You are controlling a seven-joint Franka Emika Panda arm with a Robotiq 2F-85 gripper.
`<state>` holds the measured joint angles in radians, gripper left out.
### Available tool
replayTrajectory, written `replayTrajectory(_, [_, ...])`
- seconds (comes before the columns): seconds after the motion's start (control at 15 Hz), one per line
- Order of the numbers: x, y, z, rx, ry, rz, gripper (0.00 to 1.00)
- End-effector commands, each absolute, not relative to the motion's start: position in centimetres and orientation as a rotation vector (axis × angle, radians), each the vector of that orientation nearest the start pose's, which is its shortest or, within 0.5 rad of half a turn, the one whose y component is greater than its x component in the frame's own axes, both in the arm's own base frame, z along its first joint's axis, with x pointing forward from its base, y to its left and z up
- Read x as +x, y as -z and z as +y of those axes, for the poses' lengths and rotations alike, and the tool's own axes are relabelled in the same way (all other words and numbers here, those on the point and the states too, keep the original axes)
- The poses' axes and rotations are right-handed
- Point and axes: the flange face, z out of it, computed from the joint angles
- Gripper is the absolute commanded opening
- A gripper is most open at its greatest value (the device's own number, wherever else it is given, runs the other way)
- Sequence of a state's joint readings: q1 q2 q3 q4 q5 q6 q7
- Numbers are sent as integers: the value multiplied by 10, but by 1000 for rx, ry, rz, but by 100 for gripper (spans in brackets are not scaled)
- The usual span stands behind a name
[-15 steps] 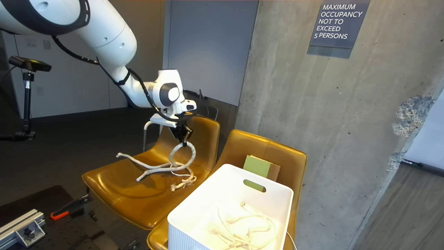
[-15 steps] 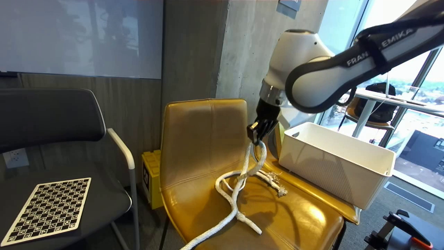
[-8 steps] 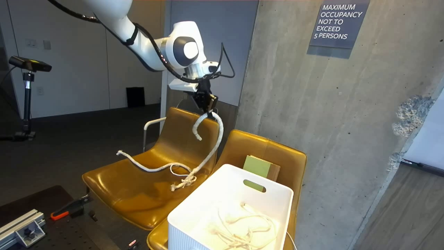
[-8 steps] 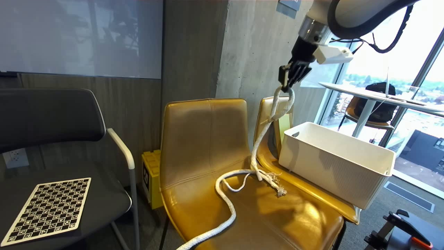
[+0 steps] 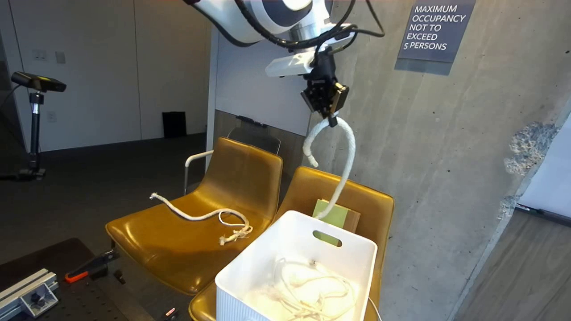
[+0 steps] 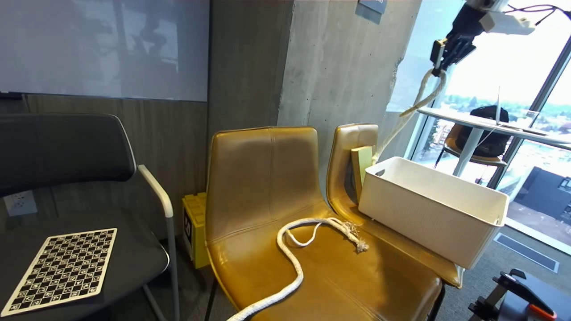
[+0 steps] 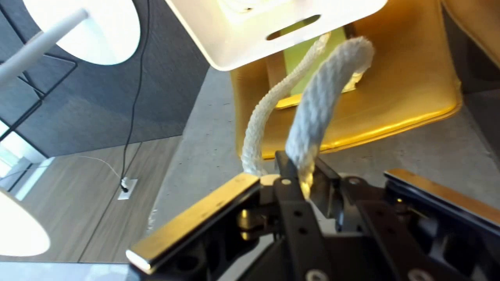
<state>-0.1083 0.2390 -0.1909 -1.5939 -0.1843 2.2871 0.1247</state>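
White rope (image 5: 351, 149) hangs pinched in the hand (image 5: 332, 119); one short end curls beneath it, while the longer length dangles near the rim of the white bin (image 5: 290, 232) below. Open air separates hand from rim, and a concrete wall (image 5: 437, 142) rises behind.

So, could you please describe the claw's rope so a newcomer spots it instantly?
Find the white bin, then the black claw higher up. The white rope pinched there hangs, unlike the cord inside the bin and the frayed rope on the chair alongside.
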Motion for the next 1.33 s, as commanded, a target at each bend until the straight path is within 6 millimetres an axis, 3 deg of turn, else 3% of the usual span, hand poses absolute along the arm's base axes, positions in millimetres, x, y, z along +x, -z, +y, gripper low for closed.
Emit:
replayTrajectory(0.0, [603,-556,-247,-3256,659,612,3])
replayTrajectory(0.13, [583,-542,-271,-3259,602,655,3])
replayTrajectory(0.27, [565,-527,-278,-3257,546,678,3])
replayTrajectory(0.53, [529,-515,-258,-3248,464,658,3])
replayTrajectory(0.73, [514,-500,-242,-3260,403,625,3])
replayTrajectory(1.0, [511,-470,-225,-3254,328,601,3])
replayTrajectory(1.27, [526,-440,-214,-3246,337,573,3])
